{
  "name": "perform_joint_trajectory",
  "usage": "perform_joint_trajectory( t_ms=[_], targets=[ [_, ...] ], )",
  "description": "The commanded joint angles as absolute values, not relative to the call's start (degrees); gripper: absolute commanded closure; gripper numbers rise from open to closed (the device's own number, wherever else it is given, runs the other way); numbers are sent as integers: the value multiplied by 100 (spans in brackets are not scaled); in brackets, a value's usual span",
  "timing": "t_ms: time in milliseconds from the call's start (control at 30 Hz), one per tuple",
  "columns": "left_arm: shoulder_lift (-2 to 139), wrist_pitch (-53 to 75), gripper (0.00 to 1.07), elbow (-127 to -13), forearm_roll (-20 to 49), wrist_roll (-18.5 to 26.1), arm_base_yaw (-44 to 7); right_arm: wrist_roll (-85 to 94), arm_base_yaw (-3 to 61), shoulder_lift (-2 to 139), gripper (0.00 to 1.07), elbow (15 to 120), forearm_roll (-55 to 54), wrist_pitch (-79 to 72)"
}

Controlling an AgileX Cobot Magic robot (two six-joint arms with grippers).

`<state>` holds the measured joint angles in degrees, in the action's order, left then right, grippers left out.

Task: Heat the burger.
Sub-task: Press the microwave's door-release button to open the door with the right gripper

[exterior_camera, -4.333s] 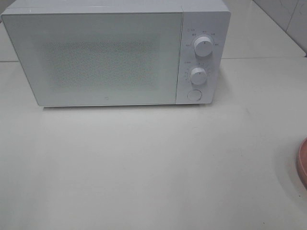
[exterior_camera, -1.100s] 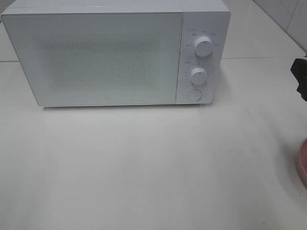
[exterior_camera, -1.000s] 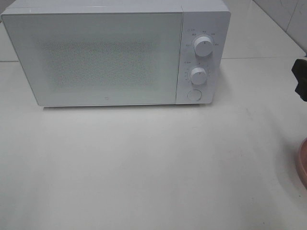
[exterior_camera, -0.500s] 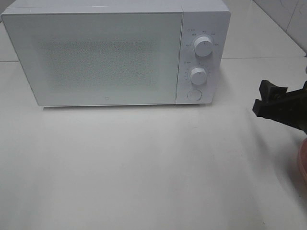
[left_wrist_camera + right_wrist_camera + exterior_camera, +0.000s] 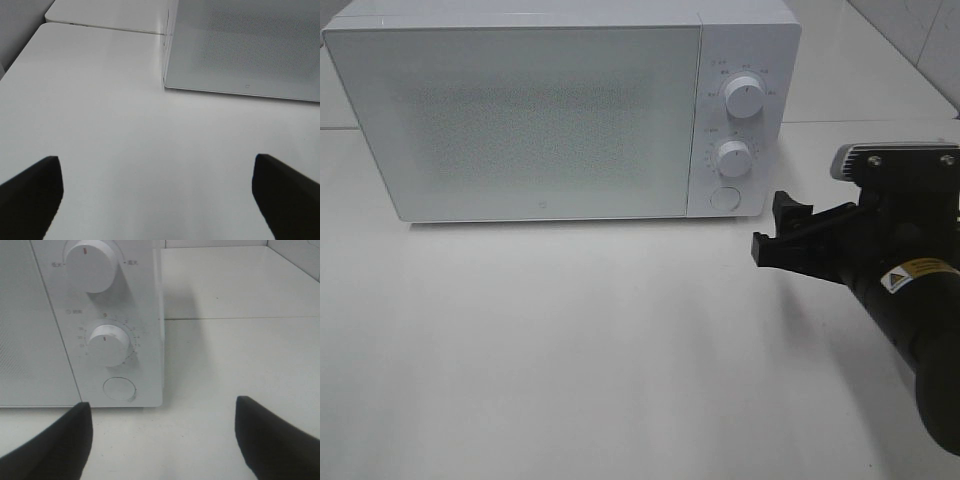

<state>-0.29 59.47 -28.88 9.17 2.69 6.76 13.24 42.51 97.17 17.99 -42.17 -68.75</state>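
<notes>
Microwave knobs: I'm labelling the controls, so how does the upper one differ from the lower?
The upper knob looks slightly larger than the lower knob. The upper knob has a few text labels around it; the lower knob has fine ticks. Both are white and round, markers up.

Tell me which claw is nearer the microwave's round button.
Right. The right claw hovers open just right of the round button on the microwave. The left claw is outside the high view, facing the door's opposite corner, button unseen.

One microwave [image 5: 540,120], two knobs [image 5: 744,97], one button [image 5: 724,198]
</notes>
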Motion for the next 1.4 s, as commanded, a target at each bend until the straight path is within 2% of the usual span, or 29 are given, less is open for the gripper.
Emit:
perform_joint_trajectory(
  t_ms=[33, 500, 667, 833, 867, 900, 933, 967, 1033, 1067, 1100, 1167, 1267, 1333, 1400],
  targets=[
    [-69, 5907, 9, -2882, 922, 269, 710, 1541, 4503, 9947, 34, 2108, -4326, -7196],
    [-69, 5907, 9, -2882, 922, 269, 710, 1295, 4607, 10273, 34, 2418, -4526, -7128],
    [-69, 5907, 9, -2882, 922, 269, 710, 258, 4607, 10290, 39, 2418, -4526, -7042],
    [-69, 5907, 9, -2882, 922, 269, 710, -1564, 4607, 10290, 52, 2418, -4526, -6990],
    [-69, 5907, 9, -2882, 922, 269, 710, -1564, 4607, 10290, 52, 2418, -4526, -6990],
    [-69, 5907, 9, -2882, 922, 269, 710, -2286, 4607, 10290, 58, 2418, -4526, -6990],
    [-69, 5907, 9, -2882, 922, 269, 710, -2286, 4607, 10290, 58, 2418, -4526, -6990],
    [-69, 5907, 9, -2882, 922, 269, 710, -2934, 4607, 10290, 64, 2418, -4526, -6990],
    [-69, 5907, 9, -2882, 922, 269, 710, -3260, 4607, 10290, 67, 2418, -4526, -6990],
    [-69, 5907, 9, -2882, 922, 269, 710, -3816, 4607, 10290, 74, 2418, -4526, -6990],
    [-69, 5907, 9, -2882, 922, 269, 710, -3816, 4607, 10290, 74, 2418, -4526, -6990],
    [-69, 5907, 9, -2882, 922, 269, 710, -4853, 4607, 10290, 83, 2418, -4521, -6990],
    [-69, 5907, 9, -2882, 922, 269, 710, -5477, 4607, 10290, 89, 2418, -4521, -6990],
    [-69, 5907, 9, -2882, 922, 269, 710, -6388, 4607, 10290, 99, 2418, -4532, -6744],
    [-69, 5907, 9, -2882, 922, 269, 710, -6560, 4607, 10290, 102, 2418, -4555, -6641]
  ],
)
